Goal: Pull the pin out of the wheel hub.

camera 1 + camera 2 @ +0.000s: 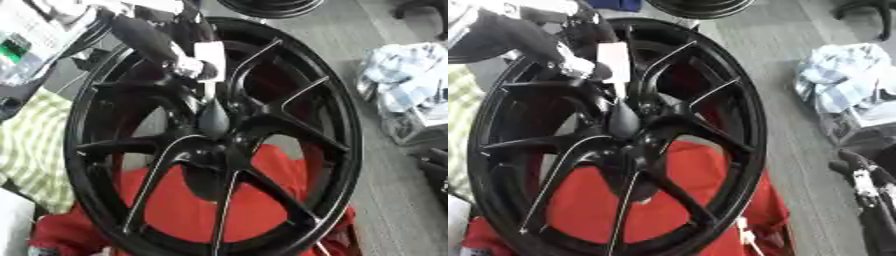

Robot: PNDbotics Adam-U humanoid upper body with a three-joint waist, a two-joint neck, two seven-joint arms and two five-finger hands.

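Grey floor planks run past the wheel's right side, with a crumpled pale cloth (pixel 407 75) lying there. Red fabric (pixel 188 205) sits beneath the black wheel hub (pixel 214 145); a yellow-checked cloth (pixel 31 145) lies left. From the upper left, the left hand (pixel 179 60) reaches to the hub centre by a white piece (pixel 210 57); its fingers' state cannot be told. No writing is readable.
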